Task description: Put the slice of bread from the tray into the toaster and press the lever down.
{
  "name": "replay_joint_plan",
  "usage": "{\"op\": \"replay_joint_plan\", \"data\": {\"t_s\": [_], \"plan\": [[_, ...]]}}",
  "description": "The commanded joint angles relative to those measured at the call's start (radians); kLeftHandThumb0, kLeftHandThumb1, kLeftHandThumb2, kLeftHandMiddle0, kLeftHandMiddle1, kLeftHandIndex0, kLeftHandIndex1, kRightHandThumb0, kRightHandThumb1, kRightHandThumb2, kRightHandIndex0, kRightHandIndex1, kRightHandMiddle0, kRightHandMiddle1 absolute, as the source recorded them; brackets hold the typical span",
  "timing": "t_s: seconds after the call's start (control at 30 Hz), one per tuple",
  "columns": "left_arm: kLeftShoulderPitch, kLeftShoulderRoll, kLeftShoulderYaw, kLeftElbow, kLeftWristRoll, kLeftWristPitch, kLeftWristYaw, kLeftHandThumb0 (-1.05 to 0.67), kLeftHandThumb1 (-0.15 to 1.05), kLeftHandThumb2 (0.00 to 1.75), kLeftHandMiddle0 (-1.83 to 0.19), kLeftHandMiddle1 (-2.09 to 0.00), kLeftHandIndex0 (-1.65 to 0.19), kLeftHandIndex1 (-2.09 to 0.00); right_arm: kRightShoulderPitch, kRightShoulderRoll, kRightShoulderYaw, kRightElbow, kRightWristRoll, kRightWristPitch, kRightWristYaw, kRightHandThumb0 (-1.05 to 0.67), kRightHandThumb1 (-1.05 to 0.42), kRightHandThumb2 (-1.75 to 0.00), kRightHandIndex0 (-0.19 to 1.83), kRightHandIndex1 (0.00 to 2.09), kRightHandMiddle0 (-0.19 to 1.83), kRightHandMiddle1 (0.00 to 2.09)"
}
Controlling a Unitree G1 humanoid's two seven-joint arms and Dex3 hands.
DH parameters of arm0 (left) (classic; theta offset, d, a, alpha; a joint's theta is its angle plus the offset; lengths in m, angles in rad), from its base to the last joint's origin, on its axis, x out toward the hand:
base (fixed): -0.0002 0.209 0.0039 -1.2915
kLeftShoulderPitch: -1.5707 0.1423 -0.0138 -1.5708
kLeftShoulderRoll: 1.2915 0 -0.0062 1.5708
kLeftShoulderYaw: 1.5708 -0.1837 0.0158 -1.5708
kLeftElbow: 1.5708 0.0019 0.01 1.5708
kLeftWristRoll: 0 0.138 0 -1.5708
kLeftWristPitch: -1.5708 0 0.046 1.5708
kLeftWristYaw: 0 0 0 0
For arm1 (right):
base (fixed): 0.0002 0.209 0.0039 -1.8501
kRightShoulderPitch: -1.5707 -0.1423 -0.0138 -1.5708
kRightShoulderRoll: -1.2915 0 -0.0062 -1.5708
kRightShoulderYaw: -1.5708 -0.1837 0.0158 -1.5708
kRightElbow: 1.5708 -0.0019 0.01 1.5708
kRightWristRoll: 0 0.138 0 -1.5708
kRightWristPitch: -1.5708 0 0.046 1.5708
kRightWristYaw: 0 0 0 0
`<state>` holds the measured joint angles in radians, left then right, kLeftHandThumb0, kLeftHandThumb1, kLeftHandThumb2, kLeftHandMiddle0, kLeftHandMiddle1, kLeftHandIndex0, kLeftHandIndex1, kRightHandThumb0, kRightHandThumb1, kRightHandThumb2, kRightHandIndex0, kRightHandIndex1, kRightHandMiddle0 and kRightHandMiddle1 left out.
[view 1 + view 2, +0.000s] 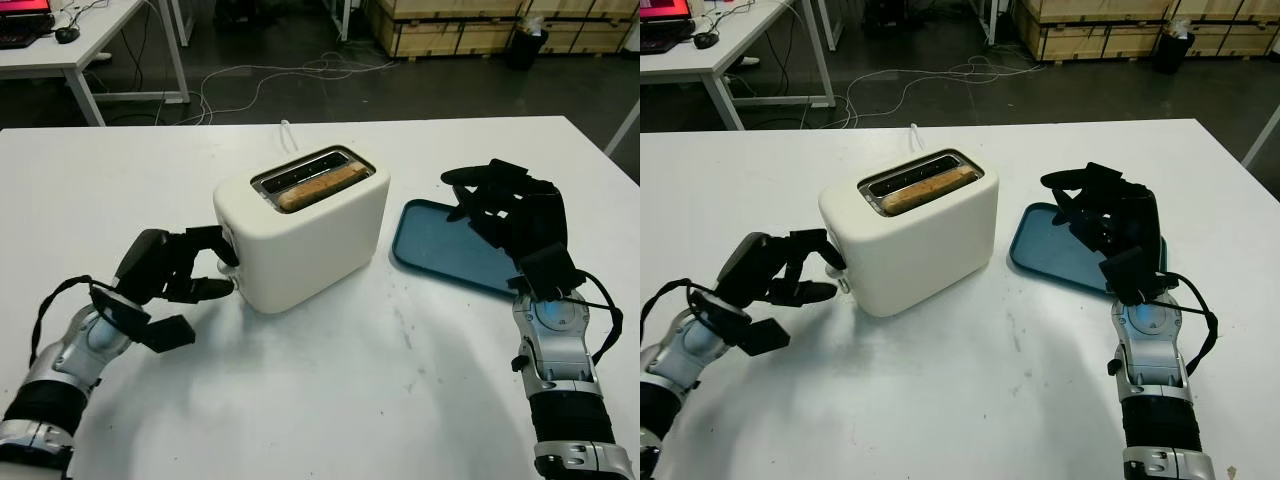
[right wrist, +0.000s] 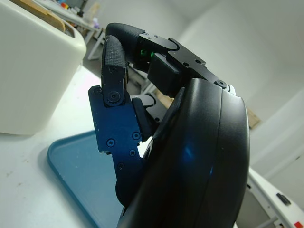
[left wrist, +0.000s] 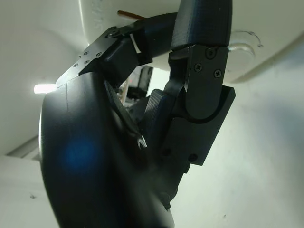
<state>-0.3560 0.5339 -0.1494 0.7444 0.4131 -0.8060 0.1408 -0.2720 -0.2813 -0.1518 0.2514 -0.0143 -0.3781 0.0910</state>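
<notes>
A white toaster point(image 1: 305, 235) stands mid-table with the slice of bread point(image 1: 318, 187) in its slot, the brown top edge showing. My left hand point(image 1: 228, 272) is at the toaster's near-left end, its fingers point(image 3: 202, 42) curled over and under the small lever point(image 1: 843, 283). Over the right part of the blue tray point(image 1: 440, 245), to the toaster's right, my right hand point(image 1: 490, 195) hovers closed with nothing in it. The tray holds nothing.
The toaster's white cord point(image 1: 288, 132) runs off the table's far edge. Beyond that are a dark floor with cables point(image 1: 300, 75), a desk point(image 1: 80, 40) at the far left and wooden crates point(image 1: 450, 25) at the back.
</notes>
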Motion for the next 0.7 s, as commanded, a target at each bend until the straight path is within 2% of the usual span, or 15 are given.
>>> {"op": "replay_joint_plan", "data": {"t_s": [0.0,0.17,0.53,0.67], "plan": [[0.039,-0.026,-0.063,0.101,0.062,0.102,-0.049,-1.05,0.92,0.18,-1.54,-1.24,-1.09,-0.49,0.0,-0.007,-0.004,0.004,-0.005,-0.024,-0.004,-0.37,-0.92,-0.26,0.89,1.38,0.93,0.66],[0.028,-0.037,-0.084,0.148,0.037,0.091,-0.058,-1.05,0.9,0.13,-1.57,-1.08,-1.19,-0.36,0.009,-0.008,-0.004,-0.01,-0.006,-0.015,-0.005,-0.38,-0.92,-0.26,0.86,1.36,0.92,0.67],[0.038,-0.04,-0.116,0.164,0.031,0.116,-0.062,-1.05,0.88,0.09,-1.57,-1.22,-1.28,-0.19,0.017,-0.008,-0.009,-0.015,0.014,-0.012,0.012,-0.39,-0.92,-0.25,0.85,1.33,0.9,0.66],[0.033,-0.043,-0.13,0.186,0.027,0.126,-0.072,-1.05,0.87,0.08,-1.57,-1.12,-1.32,-0.13,0.019,-0.008,-0.011,-0.017,0.01,-0.005,0.012,-0.42,-0.92,-0.24,0.84,1.31,0.9,0.64]]}}
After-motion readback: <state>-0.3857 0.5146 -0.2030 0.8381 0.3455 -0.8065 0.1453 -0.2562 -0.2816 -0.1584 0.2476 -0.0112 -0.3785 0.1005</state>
